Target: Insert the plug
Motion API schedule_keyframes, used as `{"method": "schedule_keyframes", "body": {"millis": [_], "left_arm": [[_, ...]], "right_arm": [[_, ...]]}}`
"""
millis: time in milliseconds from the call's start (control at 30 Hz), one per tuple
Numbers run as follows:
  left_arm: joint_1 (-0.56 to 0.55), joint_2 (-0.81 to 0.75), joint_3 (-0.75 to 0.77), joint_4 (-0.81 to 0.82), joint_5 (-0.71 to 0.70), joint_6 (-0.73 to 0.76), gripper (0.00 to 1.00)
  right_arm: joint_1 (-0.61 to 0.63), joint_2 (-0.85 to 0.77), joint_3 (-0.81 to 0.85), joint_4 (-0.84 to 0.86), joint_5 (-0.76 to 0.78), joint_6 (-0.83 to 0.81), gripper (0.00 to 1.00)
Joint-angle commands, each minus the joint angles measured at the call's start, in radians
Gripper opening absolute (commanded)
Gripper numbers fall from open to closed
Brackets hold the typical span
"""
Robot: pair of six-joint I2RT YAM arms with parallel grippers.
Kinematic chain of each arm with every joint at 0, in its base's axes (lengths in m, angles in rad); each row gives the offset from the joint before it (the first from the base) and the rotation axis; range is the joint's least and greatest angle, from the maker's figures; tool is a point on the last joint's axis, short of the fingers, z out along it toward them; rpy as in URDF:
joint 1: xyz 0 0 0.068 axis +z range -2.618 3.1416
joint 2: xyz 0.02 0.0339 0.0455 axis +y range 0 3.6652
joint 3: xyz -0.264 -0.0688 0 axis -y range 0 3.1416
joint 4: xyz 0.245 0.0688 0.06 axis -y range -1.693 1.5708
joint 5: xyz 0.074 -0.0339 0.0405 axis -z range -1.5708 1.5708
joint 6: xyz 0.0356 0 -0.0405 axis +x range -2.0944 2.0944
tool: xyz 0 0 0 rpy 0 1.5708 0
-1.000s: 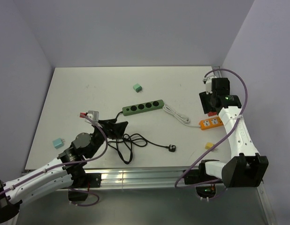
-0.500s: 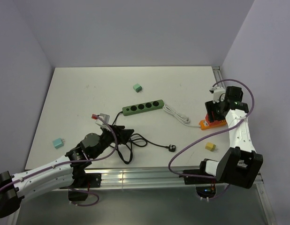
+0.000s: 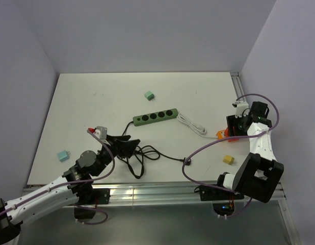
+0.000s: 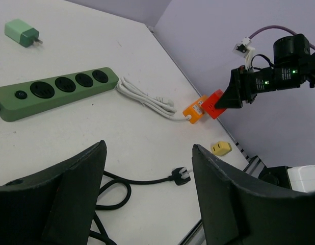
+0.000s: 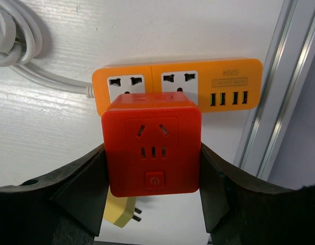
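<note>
red cube adapter (image 5: pixel 152 148) | gripped by right claw (image 5: pixel 151 171) over orange power strip (image 5: pixel 229 81), tabletop (image 3: pixel 96 97) right edge | square prongs to one socket, press straight down | left claw (image 4: pixel 147 153) wide, empty

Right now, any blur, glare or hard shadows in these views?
Top external: even light, soft shadows, no glare. Left wrist: green strip sharp, left fingers dark and soft. Right wrist: red cube sharp, right fingers dark, featureless.
</note>
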Motion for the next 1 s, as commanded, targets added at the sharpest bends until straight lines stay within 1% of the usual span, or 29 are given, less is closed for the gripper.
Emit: {"method": "schedule_keyframes", "body": {"millis": [0,200,500,967], "left_arm": [[-0.004,0.015,-0.011,0.023,-0.001,0.01,0.73],[-0.004,0.051,-0.015,0.055,0.018,0.017,0.73],[-0.004,0.037,-0.017,0.021,-0.016,0.028,0.74],[-0.004,-0.002,-0.02,0.007,-0.021,0.036,0.75]], "right_arm": [[-0.013,-0.012,0.005,0.095,-0.031,-0.022,0.0],[-0.025,-0.024,0.057,0.073,-0.066,-0.053,0.0],[-0.035,0.036,0.116,0.044,-0.024,-0.082,0.0],[-0.033,0.11,0.099,0.064,-0.008,-0.111,0.0]]}}
